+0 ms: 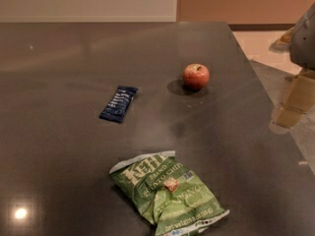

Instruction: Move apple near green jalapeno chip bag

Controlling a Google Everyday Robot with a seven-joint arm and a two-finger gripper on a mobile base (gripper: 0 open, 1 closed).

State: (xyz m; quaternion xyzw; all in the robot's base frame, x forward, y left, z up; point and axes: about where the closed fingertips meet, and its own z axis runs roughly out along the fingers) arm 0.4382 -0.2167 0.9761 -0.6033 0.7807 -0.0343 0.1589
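Note:
The small red apple (196,76) with yellowish patches stands upright on the dark grey table (59,107), right of centre and toward the back. The crumpled green jalapeno chip bag (167,193) with white lettering lies flat at the front centre, well apart from the apple. My gripper (291,108) hangs at the right edge of the view, beyond the table's right side, to the right of the apple and slightly nearer to the camera. It touches nothing on the table.
A small dark blue snack-bar wrapper (118,103) lies left of the apple, mid-table. The table's right edge (266,90) runs diagonally just left of my gripper. A pale wall and floor lie behind and to the right.

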